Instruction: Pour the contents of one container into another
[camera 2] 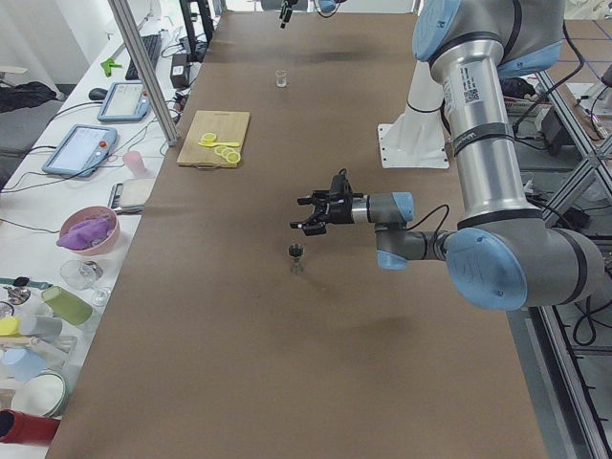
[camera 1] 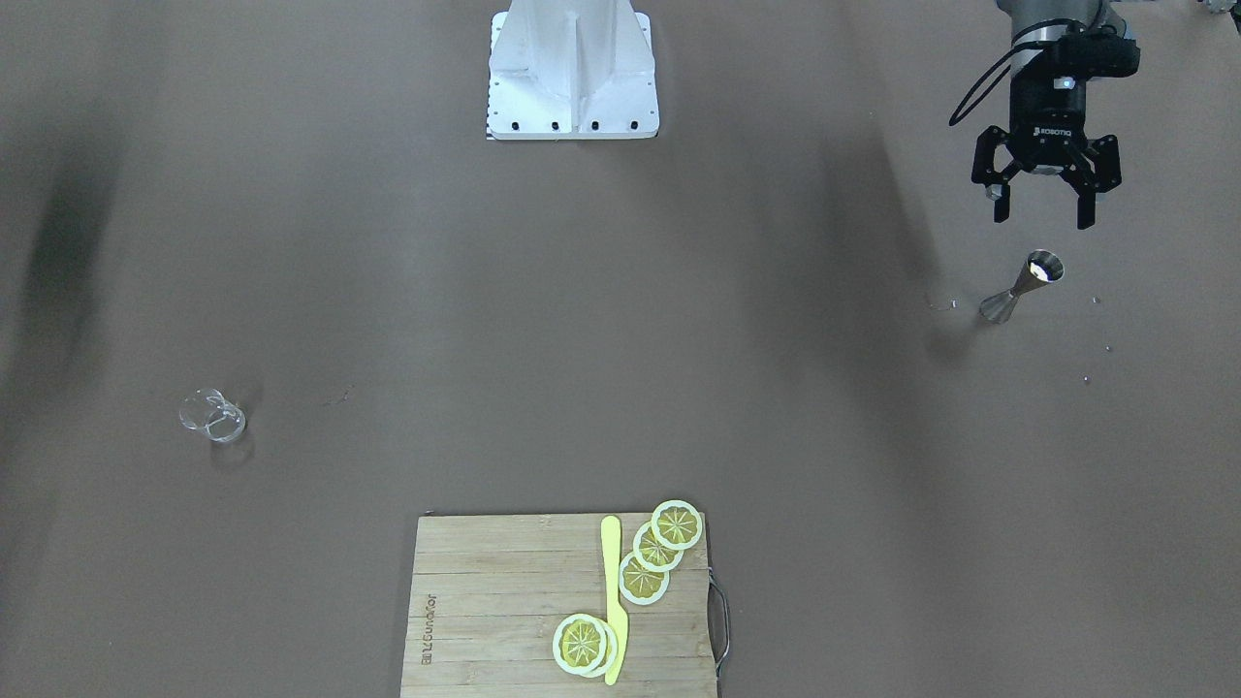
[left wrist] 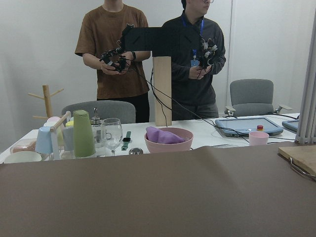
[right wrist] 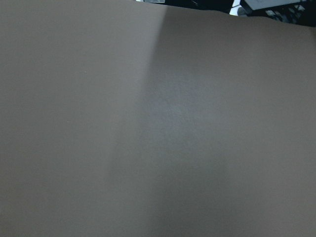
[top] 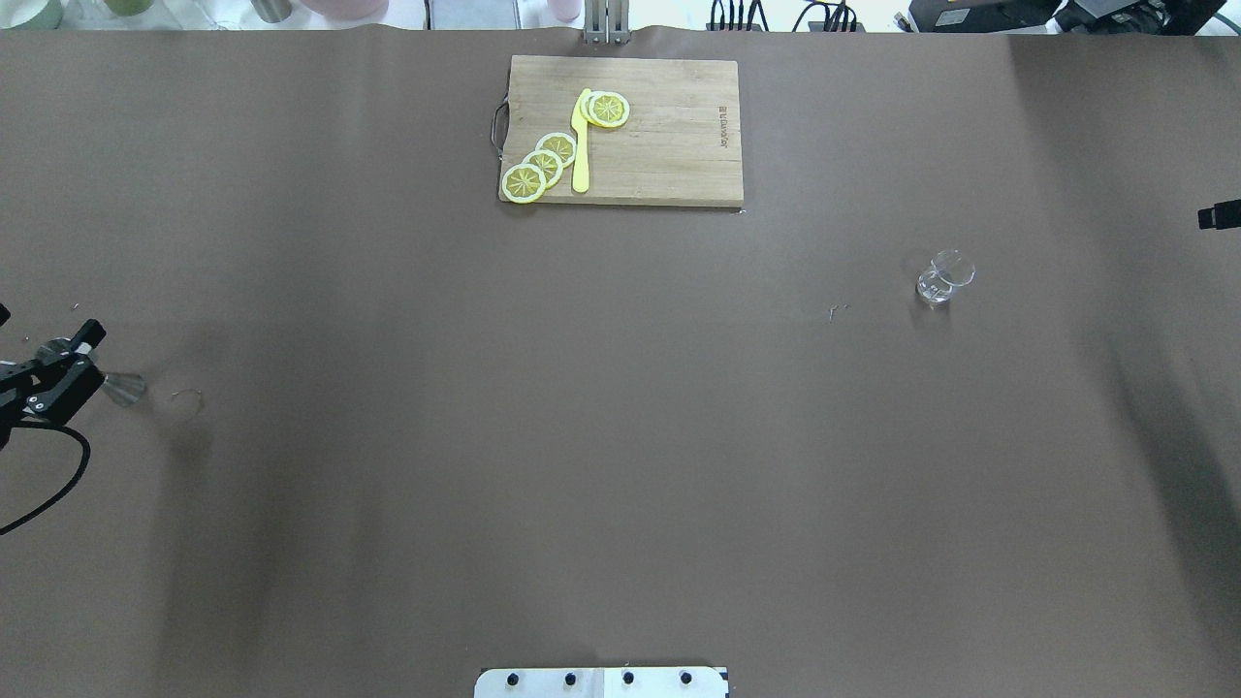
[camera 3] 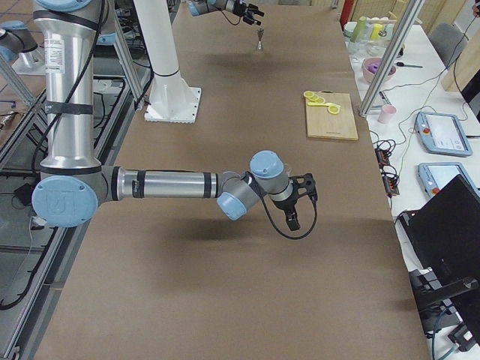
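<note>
Exterior front-facing view is showing the left gripper (camera 1: 1042, 215) hanging in the air over the brown table (camera 1: 620, 339), its two fingers spreading wide and gripping nothing. Just past its fingertips, on the side away from the robot's base, the steel jigger (camera 1: 1023, 286) is standing upright on the table, apart from both fingers. A pale patch is showing in its upper cup, and I cannot tell whether that is contents or glare. From the exterior left view the same gripper is hovering a little above and behind the jigger. The glass tumbler (camera 1: 213, 415) is standing far across the table in the robot's right half, well apart from the jigger and from both arms. The right gripper (camera 3: 296, 208) is showing properly only in the exterior right view, where the near arm is reaching low over the table. The overhead view is catching just a dark sliver of it at the right edge, so I cannot tell how its fingers are set. A wooden cutting board (camera 1: 485, 601) is lying at the table's edge opposite the robot, carrying lemon slices (camera 1: 659, 548) and a yellow knife (camera 1: 612, 601). Two people (left wrist: 116, 49) are standing beyond the table in the left wrist view.
</note>
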Action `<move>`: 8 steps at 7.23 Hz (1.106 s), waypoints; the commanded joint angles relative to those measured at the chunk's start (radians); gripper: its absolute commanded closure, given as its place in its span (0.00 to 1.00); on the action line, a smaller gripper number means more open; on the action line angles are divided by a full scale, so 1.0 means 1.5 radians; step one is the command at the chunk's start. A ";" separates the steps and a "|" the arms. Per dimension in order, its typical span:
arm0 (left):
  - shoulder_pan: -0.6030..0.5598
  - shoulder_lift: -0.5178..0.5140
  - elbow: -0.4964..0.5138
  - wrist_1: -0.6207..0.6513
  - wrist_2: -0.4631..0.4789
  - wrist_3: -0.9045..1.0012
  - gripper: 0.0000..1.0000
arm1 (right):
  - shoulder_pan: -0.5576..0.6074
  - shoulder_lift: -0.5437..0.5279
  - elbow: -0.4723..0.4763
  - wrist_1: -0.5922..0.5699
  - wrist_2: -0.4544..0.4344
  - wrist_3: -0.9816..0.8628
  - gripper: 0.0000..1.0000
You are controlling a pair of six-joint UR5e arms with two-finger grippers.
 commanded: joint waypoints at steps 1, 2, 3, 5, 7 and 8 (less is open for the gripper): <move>-0.058 -0.068 -0.018 0.077 -0.091 0.057 0.03 | 0.024 -0.013 -0.001 -0.058 0.034 0.000 0.01; -0.086 -0.109 -0.017 0.131 -0.130 0.059 0.03 | 0.049 -0.005 0.002 -0.119 0.067 -0.001 0.00; -0.121 -0.158 -0.017 0.194 -0.177 0.059 0.03 | 0.072 0.011 0.003 -0.188 0.113 -0.002 0.00; -0.186 -0.257 -0.005 0.299 -0.291 0.060 0.03 | 0.106 0.012 0.008 -0.263 0.137 -0.002 0.00; -0.263 -0.358 0.029 0.397 -0.430 0.090 0.03 | 0.107 0.008 0.052 -0.391 0.132 -0.010 0.00; -0.293 -0.396 0.047 0.453 -0.488 0.098 0.03 | 0.105 -0.005 0.053 -0.396 0.125 -0.055 0.00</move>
